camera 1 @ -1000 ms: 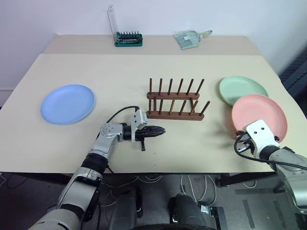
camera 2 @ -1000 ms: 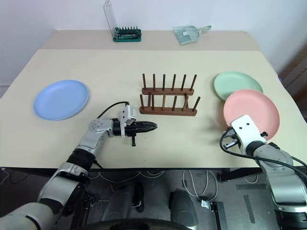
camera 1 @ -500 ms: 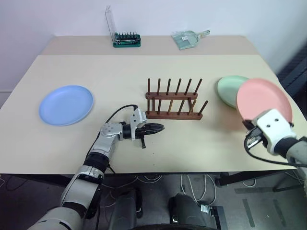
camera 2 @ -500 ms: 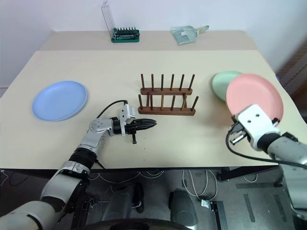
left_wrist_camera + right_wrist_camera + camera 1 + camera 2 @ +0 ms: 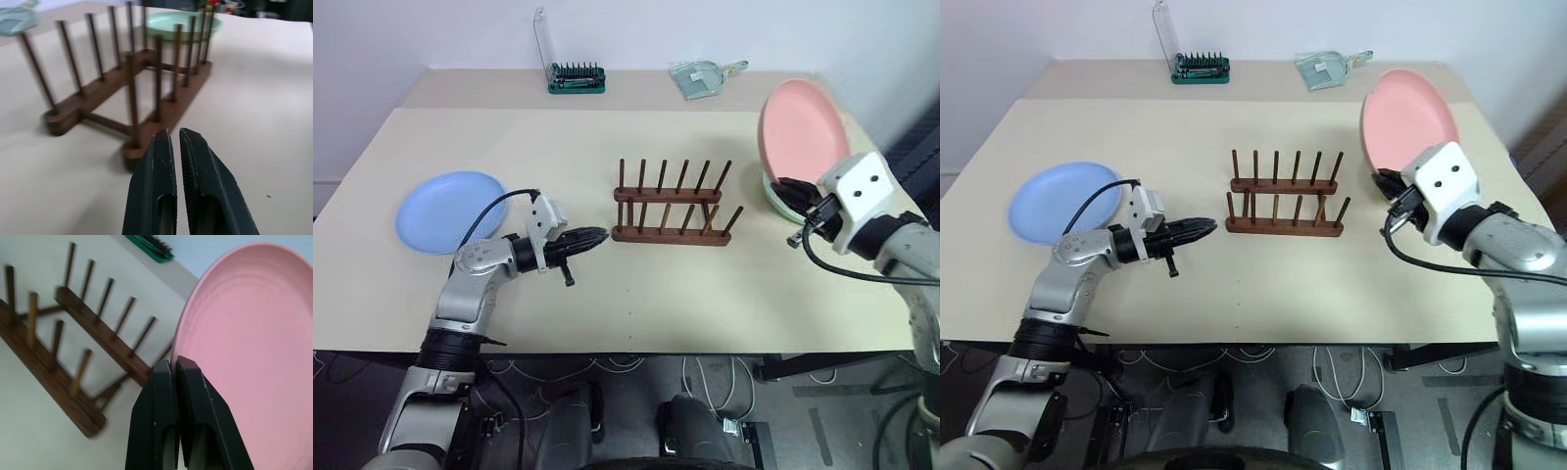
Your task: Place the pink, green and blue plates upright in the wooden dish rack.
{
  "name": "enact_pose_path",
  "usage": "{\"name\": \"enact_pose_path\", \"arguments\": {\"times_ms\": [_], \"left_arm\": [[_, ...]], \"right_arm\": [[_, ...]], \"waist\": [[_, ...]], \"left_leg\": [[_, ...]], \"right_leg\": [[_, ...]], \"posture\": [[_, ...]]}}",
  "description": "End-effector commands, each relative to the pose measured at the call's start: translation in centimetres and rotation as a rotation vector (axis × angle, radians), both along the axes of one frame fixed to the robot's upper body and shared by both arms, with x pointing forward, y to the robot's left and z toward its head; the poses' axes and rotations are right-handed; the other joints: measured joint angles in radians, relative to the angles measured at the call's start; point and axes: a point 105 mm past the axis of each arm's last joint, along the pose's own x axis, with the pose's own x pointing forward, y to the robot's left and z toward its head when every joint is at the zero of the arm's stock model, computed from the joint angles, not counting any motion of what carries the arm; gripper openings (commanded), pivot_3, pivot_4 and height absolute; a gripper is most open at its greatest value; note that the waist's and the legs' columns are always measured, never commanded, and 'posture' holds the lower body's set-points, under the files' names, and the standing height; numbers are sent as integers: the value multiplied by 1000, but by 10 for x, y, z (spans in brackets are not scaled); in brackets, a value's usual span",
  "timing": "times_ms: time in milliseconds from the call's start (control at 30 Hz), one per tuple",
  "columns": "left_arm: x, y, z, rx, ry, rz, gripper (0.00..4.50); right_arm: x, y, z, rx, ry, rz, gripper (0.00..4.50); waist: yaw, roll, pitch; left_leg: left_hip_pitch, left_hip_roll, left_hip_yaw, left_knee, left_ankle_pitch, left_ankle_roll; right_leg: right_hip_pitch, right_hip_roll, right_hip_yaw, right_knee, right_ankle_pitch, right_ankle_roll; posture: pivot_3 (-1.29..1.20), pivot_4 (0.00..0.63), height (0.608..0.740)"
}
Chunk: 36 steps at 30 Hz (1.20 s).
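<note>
My right gripper point(image 5: 795, 189) is shut on the lower rim of the pink plate point(image 5: 801, 125), holding it upright above the table's right side, to the right of the wooden dish rack point(image 5: 666, 235). The right wrist view shows its fingers point(image 5: 164, 382) pinching the pink plate point(image 5: 254, 333), with the rack point(image 5: 54, 372) beyond. A sliver of the green plate point(image 5: 775, 200) lies flat under the gripper; it also shows behind the rack as the green plate point(image 5: 181, 22). The blue plate point(image 5: 435, 211) lies flat at the left. My left gripper point(image 5: 597, 235) is shut and holds nothing, pointing at the rack's left end.
A green screwdriver-bit holder point(image 5: 576, 80) with a clear raised lid stands at the table's back edge. A clear plastic scoop point(image 5: 701, 78) lies to its right. The rack holds no plates between its pegs point(image 5: 158, 73).
My right gripper has lifted the pink plate off the table, up and toward the rack, tipping it upright. My left gripper has drawn back to the left and risen a little.
</note>
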Motion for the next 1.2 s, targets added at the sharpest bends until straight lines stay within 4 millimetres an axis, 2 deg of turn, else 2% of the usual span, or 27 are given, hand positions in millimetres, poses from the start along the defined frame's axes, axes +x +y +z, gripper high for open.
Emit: {"name": "enact_pose_path", "arguments": {"times_ms": [33,200,400,633,900,1200], "left_arm": [[4,3,21,-25,-46,29,267],[11,8,41,-52,-48,54,267],[-6,0,48,-51,9,-56,267],[-17,-2,40,-6,54,-110,267],[-18,-2,31,-7,70,-102,267],[-22,-2,23,-12,82,-103,267]], "right_arm": [[0,7,17,36,-68,49,43],[-7,34,41,288,-91,222,43],[-27,57,71,571,-84,449,43],[-35,56,89,808,-51,587,43],[-25,49,69,859,69,606,43],[-8,31,47,903,212,595,43]], "waist": [[-1,0,0],[-8,0,0],[-5,0,0],[-4,0,0],[-6,0,0],[-5,0,0]], "left_leg": [[0,0,0,0,0,0],[0,1,0,-1,1,-1],[0,1,0,-1,1,-1],[0,1,0,-1,1,-1],[0,1,0,-2,0,-1],[0,1,0,-2,0,0]], "right_leg": [[0,0,0,0,0,0],[-1,2,0,1,0,0],[-1,1,0,1,0,0],[-1,0,0,1,0,0],[-1,0,1,1,0,0],[-1,0,1,1,0,0]], "posture": [[0,150,732],[0,150,732],[0,150,732],[0,150,732],[0,150,732],[0,150,732]]}}
